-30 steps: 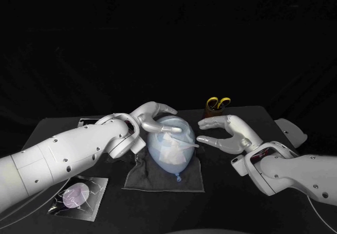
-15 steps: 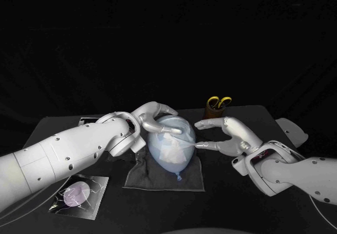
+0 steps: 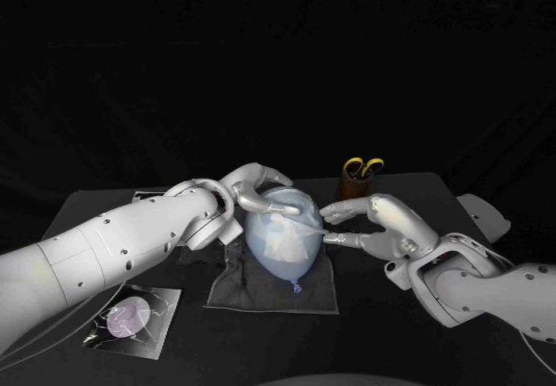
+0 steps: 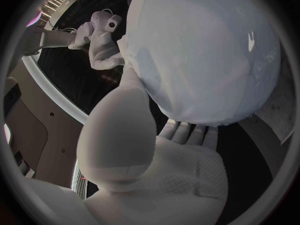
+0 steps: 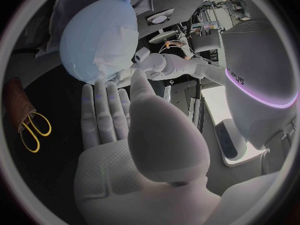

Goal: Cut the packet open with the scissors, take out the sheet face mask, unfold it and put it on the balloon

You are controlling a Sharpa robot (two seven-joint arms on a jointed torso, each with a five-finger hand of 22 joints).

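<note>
on the balloon (image 3: pixel 288 269), mask (image 3: pixel 282 237) (edges unclear)

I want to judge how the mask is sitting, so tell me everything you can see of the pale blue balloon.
The pale blue egg-shaped balloon is inflated, smooth and glossy like rubber. It lies on a dark grey cloth with its knot pointing toward the robot. A white sheet mask lies wrinkled over its upper face. The left robot hand grips its far end. The fingertips of the right robot hand meet its right side at the mask's edge.
</note>
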